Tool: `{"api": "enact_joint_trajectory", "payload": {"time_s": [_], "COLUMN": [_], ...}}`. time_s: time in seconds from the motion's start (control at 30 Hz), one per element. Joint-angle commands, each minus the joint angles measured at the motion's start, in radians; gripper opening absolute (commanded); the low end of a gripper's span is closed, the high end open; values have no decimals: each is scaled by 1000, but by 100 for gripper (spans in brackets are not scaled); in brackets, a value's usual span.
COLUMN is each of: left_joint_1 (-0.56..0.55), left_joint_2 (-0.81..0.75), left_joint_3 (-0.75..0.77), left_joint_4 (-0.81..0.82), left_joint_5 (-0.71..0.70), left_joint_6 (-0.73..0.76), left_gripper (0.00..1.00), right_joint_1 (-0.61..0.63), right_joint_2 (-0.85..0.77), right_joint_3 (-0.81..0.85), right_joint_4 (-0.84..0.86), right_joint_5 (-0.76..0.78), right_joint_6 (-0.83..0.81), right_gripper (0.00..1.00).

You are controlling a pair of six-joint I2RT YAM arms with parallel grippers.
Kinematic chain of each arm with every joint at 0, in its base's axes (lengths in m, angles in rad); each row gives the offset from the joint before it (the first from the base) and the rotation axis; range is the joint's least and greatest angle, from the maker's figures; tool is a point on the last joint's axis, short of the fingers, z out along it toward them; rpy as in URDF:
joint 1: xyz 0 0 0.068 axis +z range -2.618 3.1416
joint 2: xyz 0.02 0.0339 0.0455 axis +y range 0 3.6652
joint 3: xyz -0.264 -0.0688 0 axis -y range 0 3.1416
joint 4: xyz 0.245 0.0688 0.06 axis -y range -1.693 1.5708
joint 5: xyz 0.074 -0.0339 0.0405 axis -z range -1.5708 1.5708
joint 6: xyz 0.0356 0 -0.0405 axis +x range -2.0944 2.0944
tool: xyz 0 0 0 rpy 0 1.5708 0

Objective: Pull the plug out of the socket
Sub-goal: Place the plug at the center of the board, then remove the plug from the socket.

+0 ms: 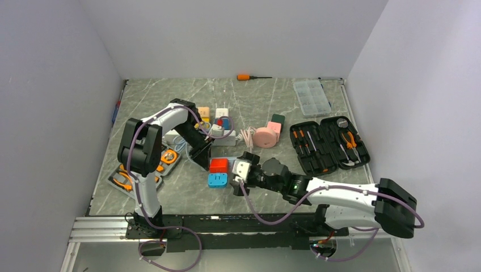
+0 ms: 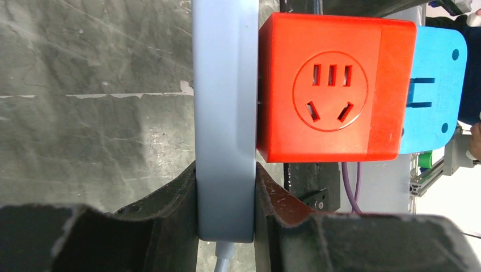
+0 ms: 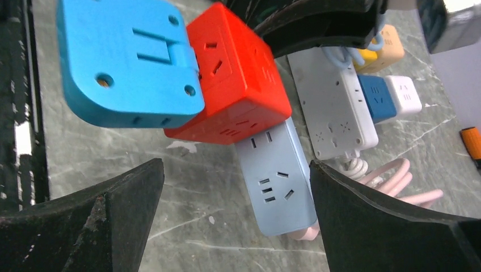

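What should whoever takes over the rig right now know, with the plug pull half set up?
Left gripper: shut on the cord end of the light-blue power strip, bracing it.
Right gripper: open, holding nothing, facing the plugs.
Things: the red cube adapter is plugged into that strip, with the blue adapter on its outer face. The white power strip lies behind.
Done: strip held.
Left: close the right gripper on the plug and pull it off. Nothing is separated yet.

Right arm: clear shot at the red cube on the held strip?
Probably yes. Right gripper open, red cube just ahead, nothing between; left gripper clamps the light-blue strip right beside the cube.
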Motion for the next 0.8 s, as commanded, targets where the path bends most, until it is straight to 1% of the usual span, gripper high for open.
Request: {"api": "enact_joint_trajectory", "payload": {"time_s": [0.0, 0.2, 0.33, 0.57, 0.7, 0.77], "left_joint_1": [-4, -5, -6, -7, -7, -8], "left_joint_2": [-80, -79, -72, -66, -65, -64], "left_joint_3": [-23, -36, -49, -48, -41, -39], "left_joint_4": [-129, -129, -128, -129, -128, -128], "left_joint_5": [133, 133, 136, 134, 130, 126], "left_joint_6": [38, 48, 53, 47, 39, 35], "left_gripper": [0, 0, 0, 0, 0, 0], "right_joint_1": [26, 55, 104, 147, 176, 186], "right_joint_2": [60, 123, 163, 255, 317, 338], "right_joint_3": [39, 67, 79, 113, 116, 120], "right_joint_4": [104, 172, 233, 292, 348, 358], "right_joint_5": [21, 31, 97, 83, 117, 135], "right_joint_6": [-122, -179, -224, -271, -327, -354], "right_gripper": [100, 100, 100, 100, 100, 97]}}
